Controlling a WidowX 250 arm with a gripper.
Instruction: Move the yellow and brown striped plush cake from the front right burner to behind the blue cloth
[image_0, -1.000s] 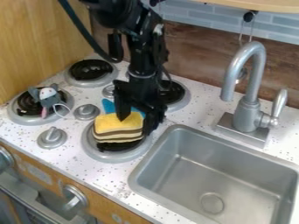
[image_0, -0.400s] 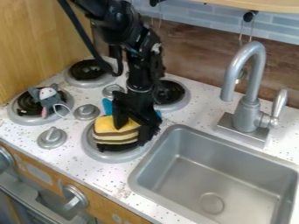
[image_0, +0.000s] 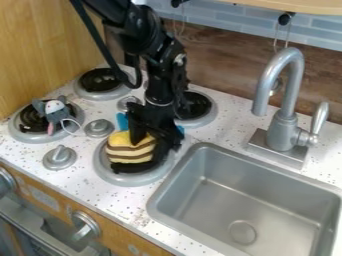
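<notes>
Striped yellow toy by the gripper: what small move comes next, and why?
Probably ease the gripper slightly toward the middle of the striped yellow toy: it overlaps only the toy's right side in the view, leaving the left side uncovered over the burner.

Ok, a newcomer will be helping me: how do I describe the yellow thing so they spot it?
Left of the sink are four stove burners. On the front one beside the sink, at the gripper, is a small yellow block. Brown stripes set it apart from the gray toy mouse.
</notes>
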